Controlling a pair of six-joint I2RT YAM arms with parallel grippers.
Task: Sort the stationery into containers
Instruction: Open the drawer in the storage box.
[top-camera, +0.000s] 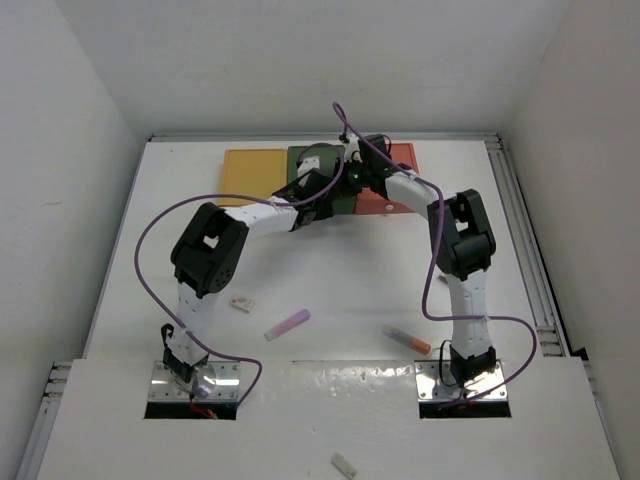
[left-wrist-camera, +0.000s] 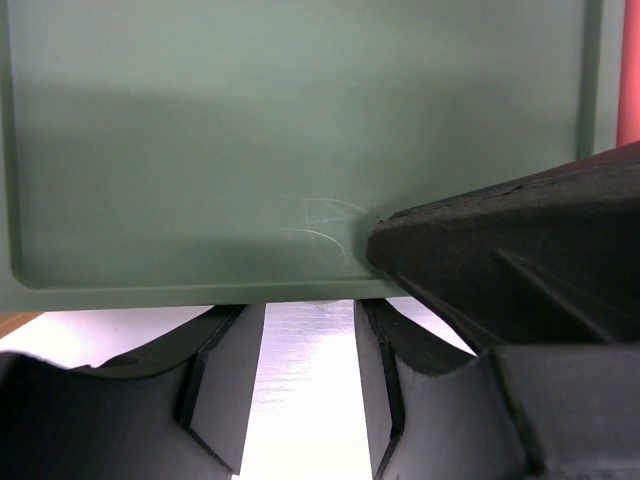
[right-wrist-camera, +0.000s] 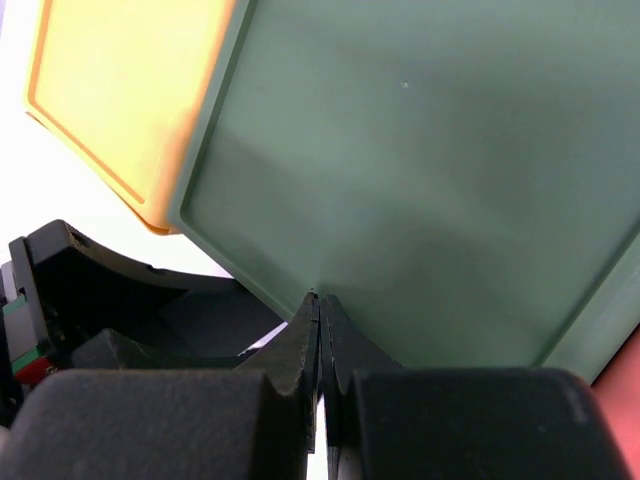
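the green box (left-wrist-camera: 300, 130) is seen filling most of the left wrist view. in the overhead frame it's sat at top centre, between the yellow box (right-wrist-camera: 130, 90) and the red box (top-camera: 404, 156). the left hand (left-wrist-camera: 308, 310) is held roughly half open at the box's near edge, bottom of its own frame. nothing is gripped, only bright worktop (top-camera: 330, 270) is seen in the gap. the right hand (right-wrist-camera: 320, 298) is pinched fully together, with its tip laid against the same box's near rim. three items are found loose on the worktop lower in the overhead frame: an eraser (top-camera: 241, 302) at lower left, a lilac stick (top-camera: 287, 324) just right of it, and a clear orange-tipped tube (top-camera: 406, 339) further right.
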